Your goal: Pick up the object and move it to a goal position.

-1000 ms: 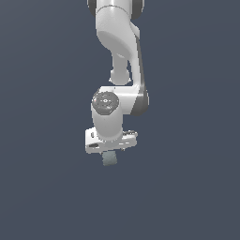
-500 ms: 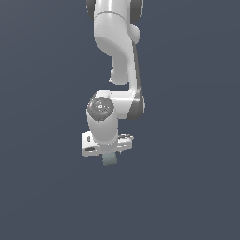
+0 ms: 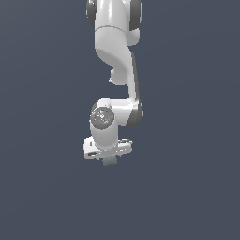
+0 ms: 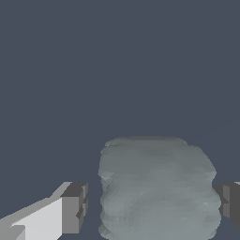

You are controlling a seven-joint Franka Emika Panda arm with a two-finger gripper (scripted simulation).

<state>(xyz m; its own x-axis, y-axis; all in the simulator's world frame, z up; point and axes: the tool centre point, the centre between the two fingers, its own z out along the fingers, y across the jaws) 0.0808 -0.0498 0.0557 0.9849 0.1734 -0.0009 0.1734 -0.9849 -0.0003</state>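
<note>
The object (image 4: 157, 187) sits between the two grey fingertips (image 4: 75, 207) of the gripper (image 4: 152, 206) in the wrist view, filling the lower centre of that frame. The fingertip at lower left stands apart from the object by a narrow gap; the fingertip at the right edge appears to touch it or nearly so, though the frame cuts it off. Whether the gripper is clamped on the object or merely bracketing it cannot be told from these pictures. The bracketing position is what a grasp requires: the object centred on the closing line, with a pad on each opposing face.

In the exterior view, the object (image 3: 110, 161) shows as a small grey-green lump just below the gripper (image 3: 109, 158), at the lower centre of the frame. No counter edge or shadow is visible against the uniform dark background, so whether the object rests on a surface or hangs clear cannot be determined. No goal marker is visible.

The arm (image 3: 115, 56) descends from the top centre of the frame, bends at the elbow, and ends in a wrist pointing straight down
</note>
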